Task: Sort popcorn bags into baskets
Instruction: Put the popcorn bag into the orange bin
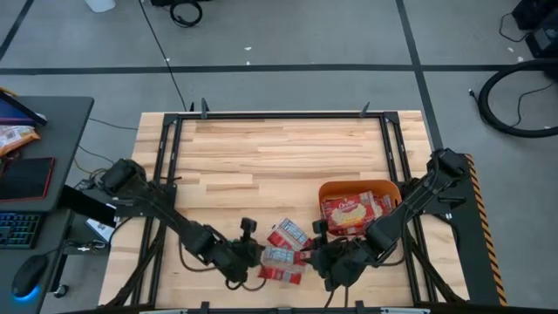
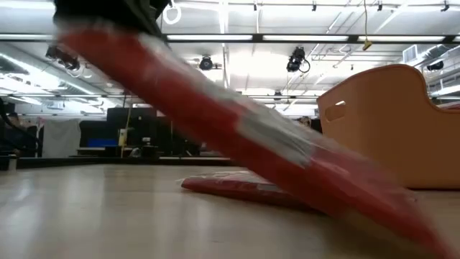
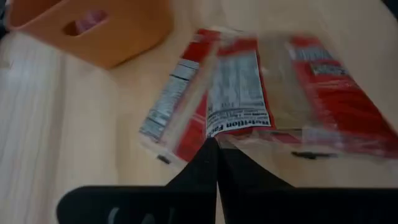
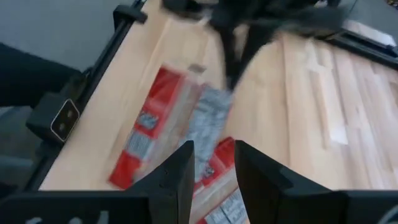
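Observation:
My left gripper (image 1: 253,253) is shut on a red popcorn bag (image 1: 277,256) near the table's front edge. The bag is tilted in the low view (image 2: 237,137). One more red bag lies on the wood beside it, farther back (image 1: 288,234). My right gripper (image 1: 318,259) is open just right of these bags, and its fingers (image 4: 180,171) hover over them. The orange tub (image 1: 357,184) stands at the right, holding several red bags (image 1: 353,212). My left gripper pinches the bag's near short edge (image 3: 217,134), below the nutrition label, between its two shut fingers. The fingers come from the table's left, slanting down. The bag slopes down from the held end (image 2: 108,43) toward its far end (image 2: 388,208).
A flat red bag (image 2: 237,188) lies on the table under the tilted one. The tub's wall with its handle slot (image 2: 334,111) stands close at the right. Bare wood (image 1: 279,157) spreads over the table's far half. A desk (image 1: 44,131) with a keyboard stands left of the table.

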Controlling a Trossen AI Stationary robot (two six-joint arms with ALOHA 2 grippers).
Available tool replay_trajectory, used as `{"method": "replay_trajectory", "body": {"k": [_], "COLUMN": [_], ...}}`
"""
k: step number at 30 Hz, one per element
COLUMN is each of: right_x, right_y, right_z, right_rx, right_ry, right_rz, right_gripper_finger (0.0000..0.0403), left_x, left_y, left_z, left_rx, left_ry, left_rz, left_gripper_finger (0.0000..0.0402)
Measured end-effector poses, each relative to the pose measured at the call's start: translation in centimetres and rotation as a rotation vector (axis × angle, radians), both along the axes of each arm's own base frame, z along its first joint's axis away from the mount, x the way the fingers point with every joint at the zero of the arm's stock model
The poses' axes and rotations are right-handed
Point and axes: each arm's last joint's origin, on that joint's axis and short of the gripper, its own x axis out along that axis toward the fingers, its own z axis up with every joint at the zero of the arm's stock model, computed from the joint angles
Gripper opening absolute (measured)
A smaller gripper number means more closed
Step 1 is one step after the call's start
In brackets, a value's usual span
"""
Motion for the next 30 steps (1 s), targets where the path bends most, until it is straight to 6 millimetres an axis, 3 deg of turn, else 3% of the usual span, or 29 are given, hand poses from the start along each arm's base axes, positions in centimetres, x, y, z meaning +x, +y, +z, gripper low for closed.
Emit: {"method": "replay_trajectory", "body": {"k": [4, 10, 18, 26, 30], "right_x": [0.7, 1.0, 2.3, 3.9, 4.3], "right_y": [0.2, 0.0, -2.0, -3.9, -4.2], "right_z": [-1.5, -1.5, -1.5, -1.6, -1.5], "right_rx": [-0.026, -0.025, 0.097, 0.237, 0.22], "right_ry": [0.034, 0.023, 0.037, 0.11, 0.096], "right_rz": [0.0, -0.021, -0.144, -0.084, -0.071], "right_gripper_finger": [0.0127, 0.0169, 0.0207, 0.0206, 0.0206], "left_x": [0.3, 0.7, 0.9, 1.3, 1.3], "left_y": [1.4, 2.7, 2.0, 1.7, 1.3], "left_z": [2.0, 4.3, 5.5, 6.5, 7.2], "left_rx": [-0.104, -0.164, 0.099, 0.257, 0.32], "left_ry": [-0.048, -0.132, -0.202, -0.306, -0.367], "left_rz": [0.048, 0.04, -0.216, -0.231, -0.248], "left_gripper_finger": [0.0004, 0.0004, 0.0005, 0.0005, 0.0006]}}
